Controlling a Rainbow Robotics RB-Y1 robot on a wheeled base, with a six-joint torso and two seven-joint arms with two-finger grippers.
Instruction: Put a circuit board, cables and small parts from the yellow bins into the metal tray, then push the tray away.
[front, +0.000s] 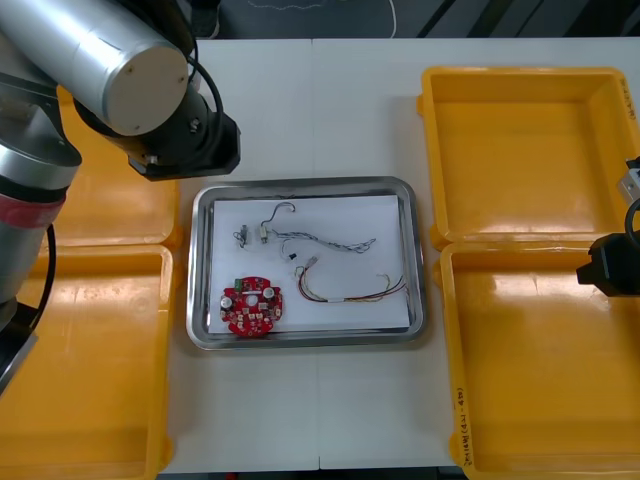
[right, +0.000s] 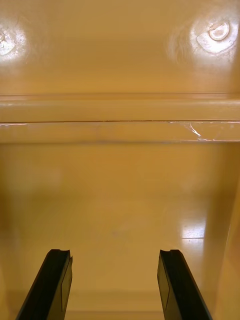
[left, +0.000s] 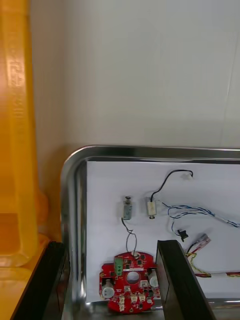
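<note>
Left gripper (left: 111, 248) wide open, empty, high above metal tray's far left corner; right gripper (right: 114, 255) open, empty, right of tray. Risk: off-centre push spins tray.

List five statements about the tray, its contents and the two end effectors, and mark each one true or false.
1. The board lies in the tray. True.
2. The right end effector holds a cable. False: it is open with nothing between its fingers, over a right-side bin.
3. The left end effector is open. True.
4. The board sits in the tray's far right corner. False: it sits in the near left corner.
5. The red and yellow cable lies in the tray. True.
</note>
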